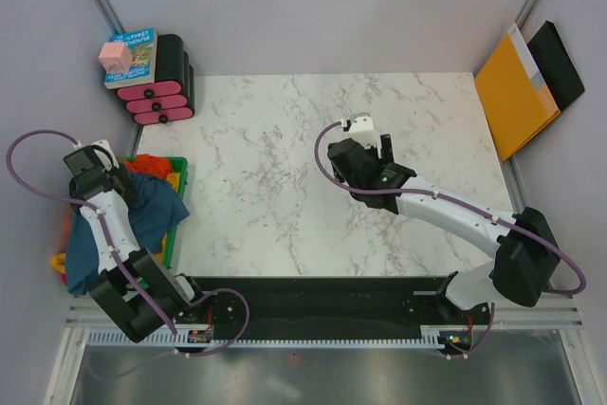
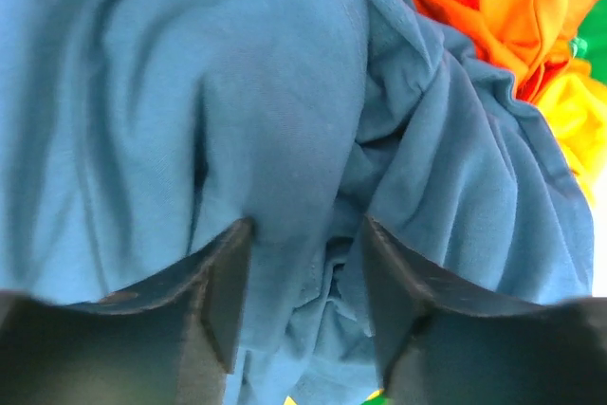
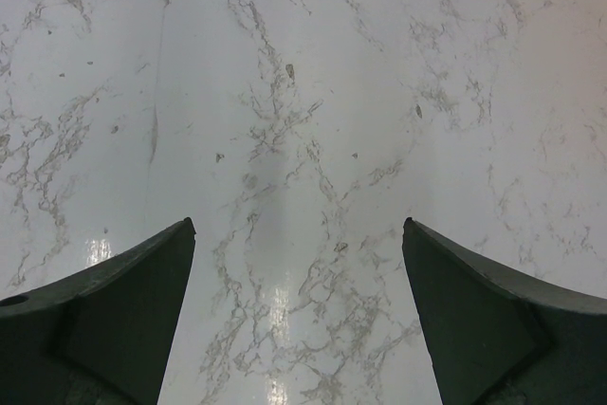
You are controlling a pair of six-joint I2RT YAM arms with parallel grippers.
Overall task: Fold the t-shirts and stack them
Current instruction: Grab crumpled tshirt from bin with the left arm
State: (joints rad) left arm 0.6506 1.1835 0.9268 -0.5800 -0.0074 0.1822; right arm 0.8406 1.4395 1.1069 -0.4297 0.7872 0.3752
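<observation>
At the left edge of the table (image 1: 285, 168) a green bin (image 1: 176, 234) held the t-shirts. The teal-blue shirt (image 1: 152, 201) lay on top and spilled over the bin's near side, the orange shirt (image 1: 156, 166) was bunched at the far end, and a bit of the yellow shirt (image 2: 579, 120) showed beside it. The left gripper (image 2: 302, 234) was down in the blue cloth, its jaws about half closed around a raised fold; whether they had truly pinched it I could not tell. Right of centre, the right gripper (image 3: 299, 225) hung over bare marble with its jaws spread wide, holding nothing.
</observation>
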